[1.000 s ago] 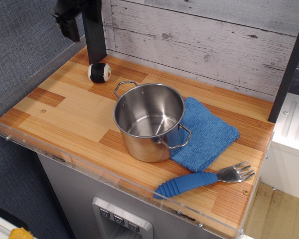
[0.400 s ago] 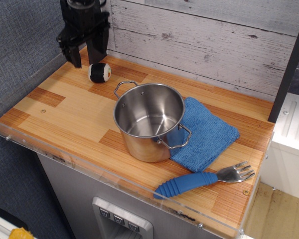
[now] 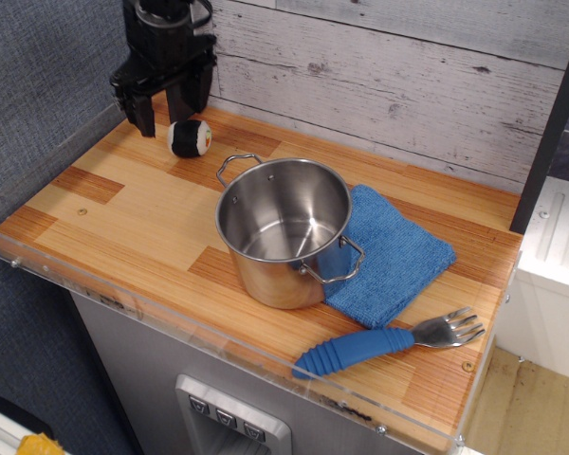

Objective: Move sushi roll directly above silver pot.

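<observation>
Black gripper [image 3: 168, 107] fingers spread apart, empty, hovering just far-left of small black-wrapped sushi roll [image 3: 190, 138]; shiny steel pot [image 3: 283, 230] near-right.

The robot's arm is all black. Its black pincer [image 3: 168, 107] ends in two thick, blocky fingers [image 3: 137, 112]. A thin black cable loops by the round part at the top.

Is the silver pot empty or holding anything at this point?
Empty. The silver pot stands upright and its bare shiny bottom shows inside; the sushi roll lies on the counter behind it, outside the pot.
</observation>
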Motion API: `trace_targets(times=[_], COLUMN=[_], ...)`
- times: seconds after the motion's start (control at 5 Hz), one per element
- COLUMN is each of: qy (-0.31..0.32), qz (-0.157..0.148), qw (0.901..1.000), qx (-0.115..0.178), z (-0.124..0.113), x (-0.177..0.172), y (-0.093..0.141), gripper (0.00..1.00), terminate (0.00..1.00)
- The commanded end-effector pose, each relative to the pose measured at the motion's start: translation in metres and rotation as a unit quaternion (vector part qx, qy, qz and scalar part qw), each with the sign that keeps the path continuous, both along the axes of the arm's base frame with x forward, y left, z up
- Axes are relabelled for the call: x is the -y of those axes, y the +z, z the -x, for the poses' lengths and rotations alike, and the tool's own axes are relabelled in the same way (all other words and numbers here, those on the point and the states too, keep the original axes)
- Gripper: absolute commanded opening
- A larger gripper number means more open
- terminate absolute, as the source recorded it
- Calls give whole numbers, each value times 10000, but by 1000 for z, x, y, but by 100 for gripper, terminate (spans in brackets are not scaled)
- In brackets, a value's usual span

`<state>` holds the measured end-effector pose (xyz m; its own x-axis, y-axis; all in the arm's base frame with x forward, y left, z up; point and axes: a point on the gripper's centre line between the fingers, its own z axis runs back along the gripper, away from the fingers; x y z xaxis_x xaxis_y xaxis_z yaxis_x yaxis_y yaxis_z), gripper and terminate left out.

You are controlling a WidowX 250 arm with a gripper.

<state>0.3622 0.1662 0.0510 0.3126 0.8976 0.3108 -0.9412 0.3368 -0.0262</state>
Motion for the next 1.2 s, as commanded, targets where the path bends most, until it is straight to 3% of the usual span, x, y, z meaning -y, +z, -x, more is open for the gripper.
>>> trace_targets(times=[0.0, 0.6, 0.8, 1.0], qy=[-183, -338, -325, -291], qz=[-43, -15, 14, -12], qw=[9998, 9993, 9994, 9996], qx=[13, -146, -141, -15], z=[-8, -14, -14, -13], x=[3, 9, 9, 7], y=[-4, -19, -21, -19], gripper=[100, 100, 0, 0], terminate=[0, 0, 0, 0])
